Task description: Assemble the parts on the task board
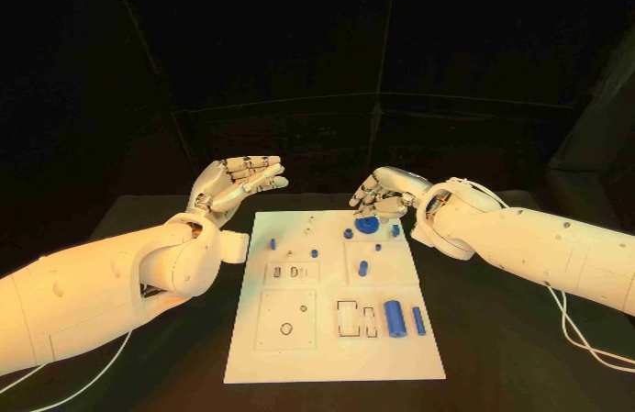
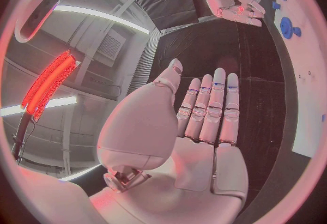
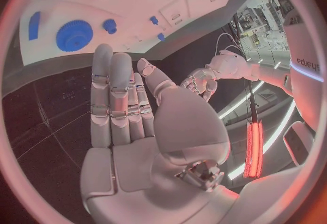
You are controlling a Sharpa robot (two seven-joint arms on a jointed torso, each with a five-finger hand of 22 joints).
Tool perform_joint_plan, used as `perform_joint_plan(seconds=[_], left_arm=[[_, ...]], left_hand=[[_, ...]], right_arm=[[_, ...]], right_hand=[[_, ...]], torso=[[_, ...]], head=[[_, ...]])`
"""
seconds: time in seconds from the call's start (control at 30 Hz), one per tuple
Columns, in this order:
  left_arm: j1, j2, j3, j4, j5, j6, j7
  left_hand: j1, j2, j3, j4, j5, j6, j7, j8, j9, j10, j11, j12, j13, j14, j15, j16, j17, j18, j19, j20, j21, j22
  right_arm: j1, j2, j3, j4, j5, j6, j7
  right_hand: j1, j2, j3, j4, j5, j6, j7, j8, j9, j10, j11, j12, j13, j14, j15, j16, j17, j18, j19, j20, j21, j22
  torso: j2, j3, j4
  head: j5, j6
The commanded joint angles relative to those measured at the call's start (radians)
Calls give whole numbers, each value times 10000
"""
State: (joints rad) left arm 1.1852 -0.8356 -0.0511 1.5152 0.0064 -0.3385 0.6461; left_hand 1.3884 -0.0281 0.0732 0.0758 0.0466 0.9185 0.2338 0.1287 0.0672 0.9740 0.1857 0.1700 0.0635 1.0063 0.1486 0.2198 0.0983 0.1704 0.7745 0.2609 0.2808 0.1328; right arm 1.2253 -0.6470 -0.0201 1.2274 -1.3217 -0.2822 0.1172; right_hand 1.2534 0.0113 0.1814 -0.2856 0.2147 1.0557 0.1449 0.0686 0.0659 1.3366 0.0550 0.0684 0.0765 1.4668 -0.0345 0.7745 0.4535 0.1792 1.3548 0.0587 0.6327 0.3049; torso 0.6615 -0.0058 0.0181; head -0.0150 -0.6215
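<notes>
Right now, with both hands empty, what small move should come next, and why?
Probably lower the right hand onto the blue gear. That hand hovers open just above it at the far end of the task board, while the left hand is raised off to the side.

The task board [image 1: 338, 339] lies mid-surface [image 1: 503, 339]. The gear [image 1: 367, 225] sits near its far edge, just before the right robot hand [image 1: 384, 194]; the left robot hand [image 1: 239, 184] is beyond its far-left corner.

Board far edge: right hand [image 1: 381, 194] hovers over the blue gear [image 1: 367, 223].
Left side: left hand [image 1: 239, 184] raised beside the task board [image 1: 265, 357].
Near desk [image 1: 490, 357]: open.
</notes>
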Motion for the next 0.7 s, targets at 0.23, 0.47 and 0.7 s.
perform_joint_plan(seconds=[0.23, 0.47, 0.7], left_arm=[[-10, -48, 5, 196, -265, 730, 159], [-13, -62, 5, 241, -266, 844, 134], [-14, -80, 5, 248, -265, 858, 87]], left_hand=[[-205, -12, -282, -75, 6, 42, 48, -195, -13, 77, 29, -234, -4, -28, 50, -224, -102, 115, -131, 79, -197, -119], [-264, 9, -383, -119, 6, 40, 60, -259, -13, 76, 45, -313, -3, -64, 74, -311, -142, 115, -202, 104, -270, -168], [-286, 46, -442, -161, 7, 46, 77, -303, -12, 84, 58, -367, -2, -100, 93, -382, -172, 116, -250, 124, -321, -204]], right_arm=[[43, 219, 16, 122, -2752, 1054, -1291], [64, 339, 17, 41, -3209, 1336, -1580], [78, 442, 17, -29, -3345, 1396, -1697]], right_hand=[[-200, -137, 381, 38, -56, -79, -26, -28, 9, 100, -28, -24, 87, 408, -8, 3027, 3147, -62, -23, 13, 1399, 1072], [-284, -251, 457, 82, -128, -143, -65, -39, 5, 418, -86, 96, 272, 425, -49, 4058, 4384, -186, 63, 9, 2504, 2335], [-333, -302, 503, 135, -161, -204, -66, -42, 4, 483, -88, 88, 425, 355, -48, 4388, 4693, -220, -14, 12, 2936, 2767]], torso=[[384, -27, 96], [483, -25, 132], [532, -13, 115]], head=[[18, 86], [-13, 90], [-34, 116]])
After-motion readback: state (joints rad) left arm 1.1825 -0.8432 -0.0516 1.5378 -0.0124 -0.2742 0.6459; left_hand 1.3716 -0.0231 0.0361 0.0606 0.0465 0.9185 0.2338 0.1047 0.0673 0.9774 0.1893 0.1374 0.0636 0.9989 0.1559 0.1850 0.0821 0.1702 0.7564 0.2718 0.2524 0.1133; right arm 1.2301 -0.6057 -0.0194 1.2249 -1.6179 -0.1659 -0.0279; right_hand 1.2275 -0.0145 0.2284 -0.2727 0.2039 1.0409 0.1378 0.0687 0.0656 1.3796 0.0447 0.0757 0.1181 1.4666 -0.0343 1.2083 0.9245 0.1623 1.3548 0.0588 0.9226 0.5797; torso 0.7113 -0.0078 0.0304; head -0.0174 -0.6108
